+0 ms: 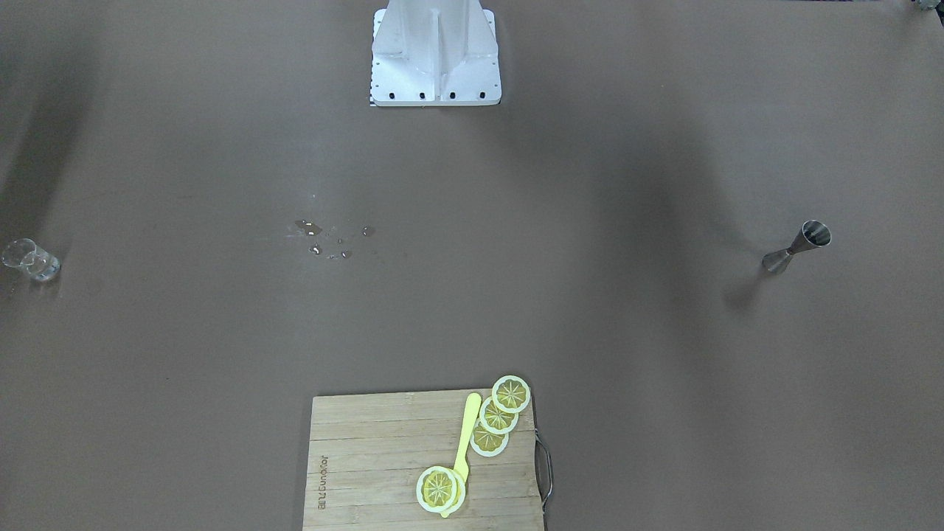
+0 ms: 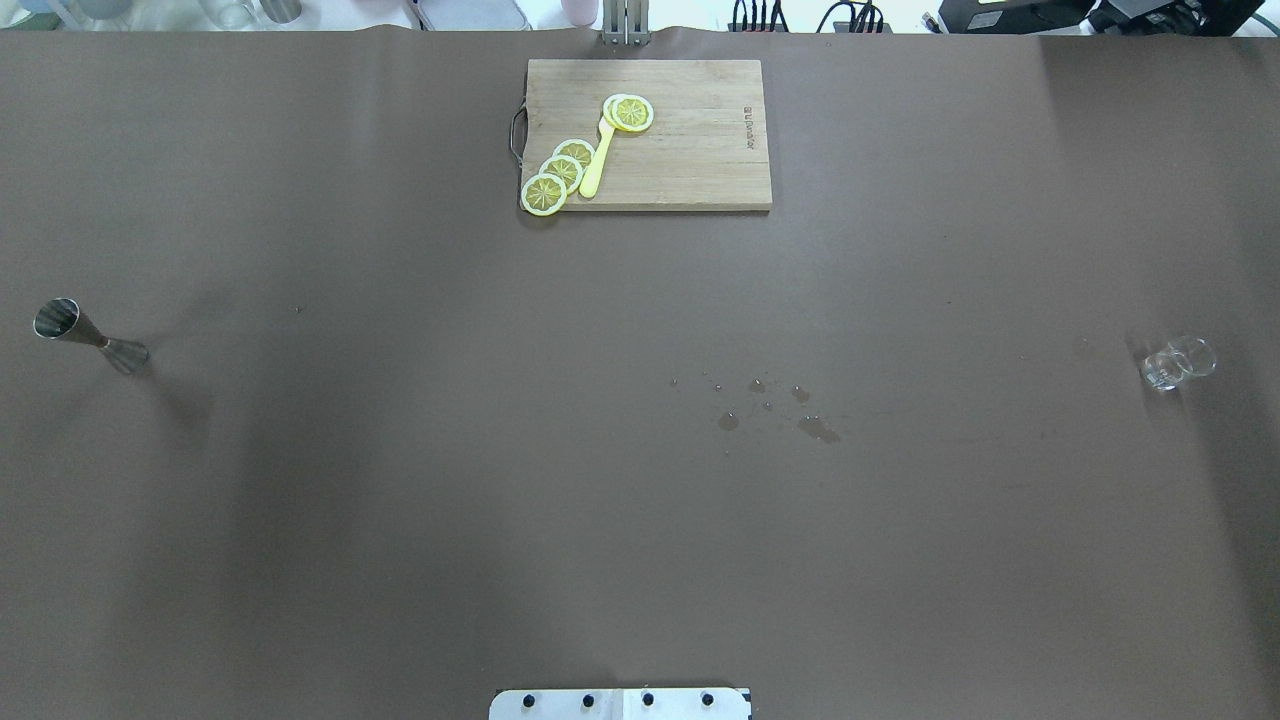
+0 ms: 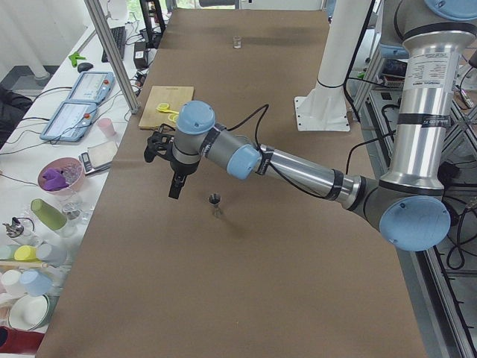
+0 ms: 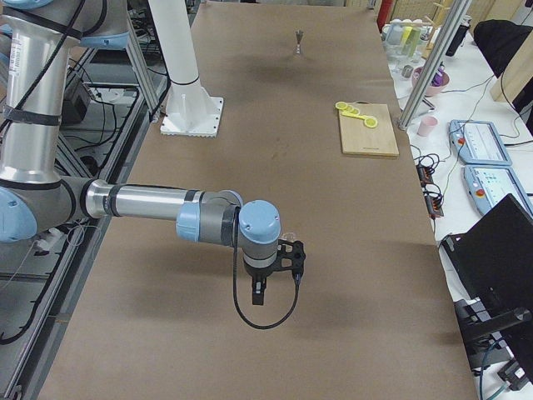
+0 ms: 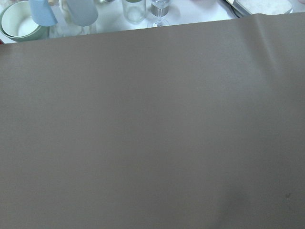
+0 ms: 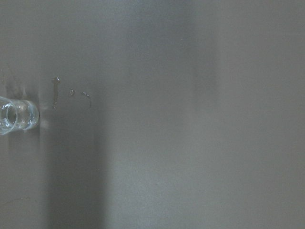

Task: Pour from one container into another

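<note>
From where I stand, the left gripper point(image 3: 174, 188) hangs in the air on its dark fingers. From this side view I cannot tell whether they are parted or closed. Near it, lower down and apart from it, the jigger point(image 1: 793, 249) stands upright on the table point(image 2: 400, 500). It is shiny steel, two small cones joined at a narrow waist, and its top cup looks dark inside. I can't make out whether it holds anything.

The right gripper point(image 4: 258, 293) also hangs above the table with a black cable looped beside it, and again I cannot tell how its fingers stand. Below that hand, at the left edge of its wrist camera, is the glass point(image 6: 16, 116). It is small, clear and round-rimmed with a thick base, and nothing touches it. Whether there is liquid in it I can't say. A few small wet specks lie just beside it.

The table cover is matte brown and smooth. Well away from both hands, in the middle, sit scattered clear droplets point(image 2: 818, 428). On the far side from the robot lies a wooden cutting board point(image 2: 700, 160) of pale glued strips with a wire handle. It carries glossy yellow lemon slices point(image 2: 544, 193) and a slim yellow plastic knife point(image 2: 594, 175).
</note>
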Motion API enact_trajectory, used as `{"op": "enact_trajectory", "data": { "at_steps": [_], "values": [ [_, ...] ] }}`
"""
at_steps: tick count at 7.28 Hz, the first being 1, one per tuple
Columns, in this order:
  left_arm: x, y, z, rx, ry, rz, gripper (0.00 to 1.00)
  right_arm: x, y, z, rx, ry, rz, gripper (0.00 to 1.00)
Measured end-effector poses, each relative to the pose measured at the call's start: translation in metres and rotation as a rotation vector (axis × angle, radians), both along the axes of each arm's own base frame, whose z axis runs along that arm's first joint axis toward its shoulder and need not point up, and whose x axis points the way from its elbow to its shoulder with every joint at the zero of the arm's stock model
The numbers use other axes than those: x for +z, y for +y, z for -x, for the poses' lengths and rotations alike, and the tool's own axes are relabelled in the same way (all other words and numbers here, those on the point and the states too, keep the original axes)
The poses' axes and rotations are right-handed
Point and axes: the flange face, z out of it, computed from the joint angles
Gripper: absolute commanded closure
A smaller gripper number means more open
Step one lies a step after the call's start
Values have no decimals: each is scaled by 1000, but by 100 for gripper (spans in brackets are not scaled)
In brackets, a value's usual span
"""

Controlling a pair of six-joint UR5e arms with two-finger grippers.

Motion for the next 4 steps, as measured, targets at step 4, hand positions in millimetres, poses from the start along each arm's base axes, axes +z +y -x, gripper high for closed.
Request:
{"op": "enact_trajectory", "data": {
  "at_steps": [4],
  "values": [
    [-83,32,-123,-126,21,0,3,1,1,0,0,0,2,0]
  ]
}}
